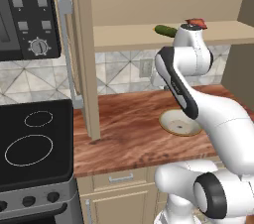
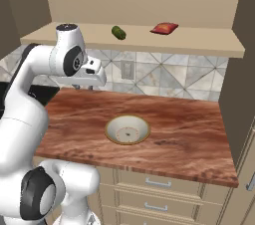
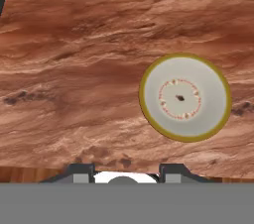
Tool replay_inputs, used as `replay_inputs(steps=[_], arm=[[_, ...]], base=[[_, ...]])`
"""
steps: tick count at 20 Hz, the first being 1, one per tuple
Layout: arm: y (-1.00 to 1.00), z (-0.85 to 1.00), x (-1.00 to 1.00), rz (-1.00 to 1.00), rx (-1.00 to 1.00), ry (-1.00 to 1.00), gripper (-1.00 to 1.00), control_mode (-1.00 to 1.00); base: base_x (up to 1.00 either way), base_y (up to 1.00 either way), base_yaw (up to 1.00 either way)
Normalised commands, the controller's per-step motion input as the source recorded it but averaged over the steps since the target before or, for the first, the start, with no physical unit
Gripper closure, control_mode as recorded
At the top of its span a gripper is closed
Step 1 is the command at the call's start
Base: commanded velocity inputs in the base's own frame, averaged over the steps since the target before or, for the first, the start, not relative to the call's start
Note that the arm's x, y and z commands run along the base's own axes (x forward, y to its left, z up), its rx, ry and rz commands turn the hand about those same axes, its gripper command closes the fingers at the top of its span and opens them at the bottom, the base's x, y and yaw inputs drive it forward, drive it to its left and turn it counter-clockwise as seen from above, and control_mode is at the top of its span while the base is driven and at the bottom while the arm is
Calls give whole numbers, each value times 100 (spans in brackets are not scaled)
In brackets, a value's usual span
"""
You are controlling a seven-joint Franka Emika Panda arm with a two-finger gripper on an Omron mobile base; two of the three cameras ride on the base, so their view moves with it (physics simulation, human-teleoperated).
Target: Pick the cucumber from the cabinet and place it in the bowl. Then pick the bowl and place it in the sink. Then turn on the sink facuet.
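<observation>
Three views split the kitchen between them. From the left base, a black stovetop [image 1: 32, 141] sits at 8 o'clock with an oven panel [image 1: 27, 12] and its knob above, and the cabinet [image 1: 84, 54] shows its open door with a long grey handle [image 1: 67, 49]. From the right base, the whole shelf [image 2: 199, 42] can be read: the cucumber [image 2: 118, 32] lies on it at about 12 o'clock, and a flat red item [image 2: 164, 28] rests a little to its right, apart from it. In the left base view the arm's upper joint covers part of both, leaving the cucumber's green end [image 1: 165, 30] poking out at its left.

Looking straight down, the hand camera shows the wood-grain counter [image 3: 74, 69] and the bowl [image 3: 185, 97] at about 3 o'clock, cream with a yellow rim and a reddish ring at its centre, empty. The bowl sits on the counter [image 2: 189, 134] in the right base view as well, near 6 o'clock of the cucumber and well below it.

The gripper [image 3: 126, 171] shows just its two finger tips at the bottom of the hand view, parted with a gap between them and nothing held. It hangs over bare counter, the bowl off to its upper right, while the cucumber is up on the shelf, well apart from it.
</observation>
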Motion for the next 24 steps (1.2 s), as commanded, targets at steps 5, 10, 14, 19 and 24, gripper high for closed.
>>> replay_inputs(steps=[5, 10, 14, 19, 24], arm=[[-10, 6, -40, -3, 1, -15, -100, -100], [-17, 54, -35, -10, 0, -42, -100, -100], [-37, 88, -12, -7, 0, -41, -100, -100], [-30, 100, 0, -9, 0, -33, -100, -100], [-11, 81, 10, -2, -2, -29, -100, -100]], base=[[0, 0, 0], [0, 0, 0], [0, 0, 0], [0, 0, 0], [0, 0, 0]])
